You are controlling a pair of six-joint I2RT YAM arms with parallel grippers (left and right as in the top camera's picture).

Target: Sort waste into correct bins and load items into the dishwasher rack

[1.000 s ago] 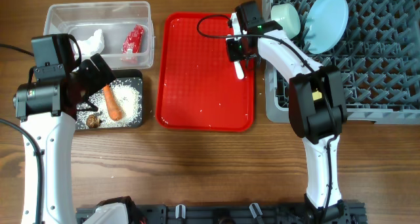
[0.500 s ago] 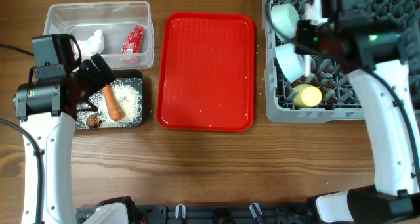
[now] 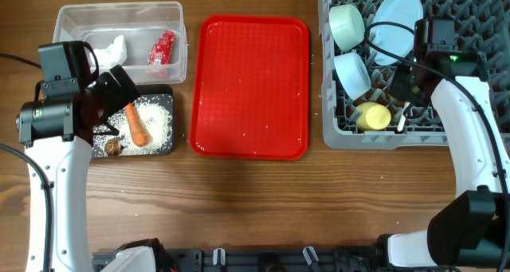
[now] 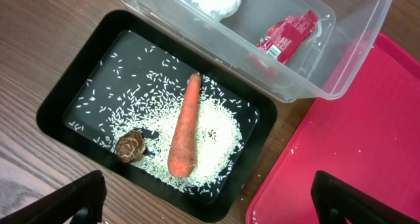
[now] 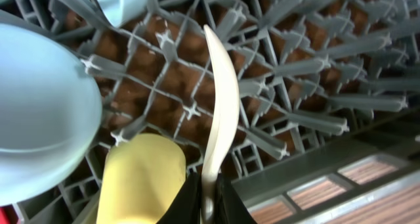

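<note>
Right wrist: right hand (image 5: 209, 192) clamps the white spoon (image 5: 222, 109) (by one end), jutting forward over the rack (image 5: 308, 66).

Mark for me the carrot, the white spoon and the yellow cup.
carrot (image 4: 184, 127), left wrist view, middle of its body.
white spoon (image 5: 220, 112), right wrist view, halfway along its length.
yellow cup (image 3: 373, 116), overhead view, centre of its side.
</note>
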